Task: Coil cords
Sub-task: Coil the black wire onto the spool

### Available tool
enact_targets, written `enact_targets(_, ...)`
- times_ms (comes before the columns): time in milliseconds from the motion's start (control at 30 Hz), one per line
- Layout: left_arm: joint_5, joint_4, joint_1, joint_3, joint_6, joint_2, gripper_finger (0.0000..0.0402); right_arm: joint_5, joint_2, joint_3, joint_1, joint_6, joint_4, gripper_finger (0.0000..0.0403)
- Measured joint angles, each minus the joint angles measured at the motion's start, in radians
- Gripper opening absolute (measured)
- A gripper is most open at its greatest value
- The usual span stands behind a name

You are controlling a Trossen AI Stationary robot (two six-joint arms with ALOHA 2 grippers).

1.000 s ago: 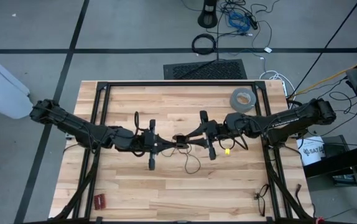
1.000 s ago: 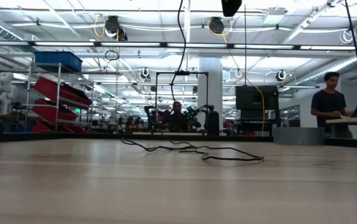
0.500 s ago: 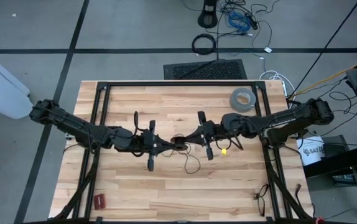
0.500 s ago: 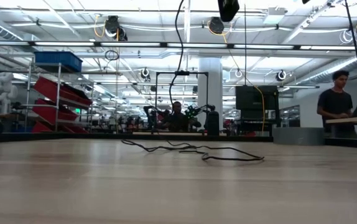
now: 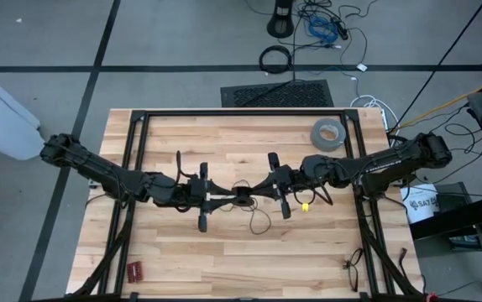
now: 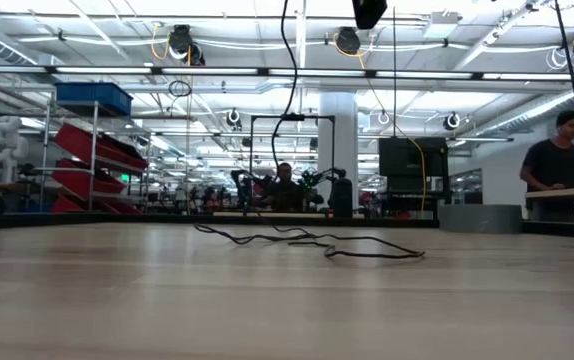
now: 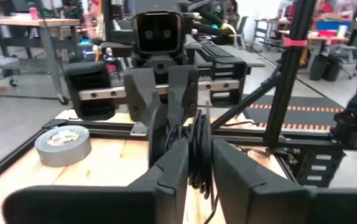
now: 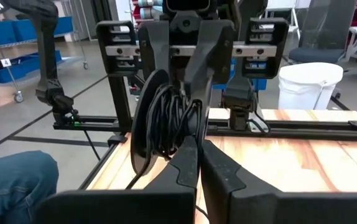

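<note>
The cords (image 5: pixel 243 195) are hanging as a small bundle of thin black loops over the middle of the wooden table (image 5: pixel 224 252), pinched between the two grippers, which are meeting tip to tip above the board. From that bundle a loose tail is trailing down onto the wood and curling toward the near edge; in the low view the slack (image 6: pixel 312 240) is lying flat in low waves.

The right gripper (image 5: pixel 255 191) is reaching in from the tape roll's (image 5: pixel 326 132) side, its fingers pressed shut on the coil; in the right wrist view the loops (image 8: pixel 166 121) are standing roughly upright, just ahead of its closed tips. The left gripper (image 5: pixel 224 198) is coming from the opposite side, its fingers parted a little around the same loops (image 7: pixel 196 149), apparently loosening rather than clamping.

So the coil's plane is lying along the line joining the jaws, both equally near. The right arm looks to be carrying the bundle, leaving the left to fetch the tail.
</note>
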Motion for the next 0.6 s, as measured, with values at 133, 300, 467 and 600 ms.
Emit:
enact_targets(133, -0.025, 0.0, -0.006, 0.001, -0.008, -0.002, 0.0107, 0.003, -0.011, 0.0, 0.0, -0.003, -0.002, 0.0)
enact_targets(300, -0.04, 0.0, -0.012, 0.001, -0.009, -0.002, 0.0118, 0.005, -0.018, 0.0, 0.0, -0.003, -0.002, 0.0)
enact_targets(467, -0.113, -0.01, -0.044, 0.001, -0.001, -0.045, 0.0119, 0.0, -0.031, 0.0, 0.001, -0.007, -0.004, 0.0)
enact_targets(600, -0.164, -0.027, -0.069, 0.001, 0.002, -0.087, 0.0119, 0.0, -0.042, 0.0, -0.003, -0.017, -0.006, 0.0)
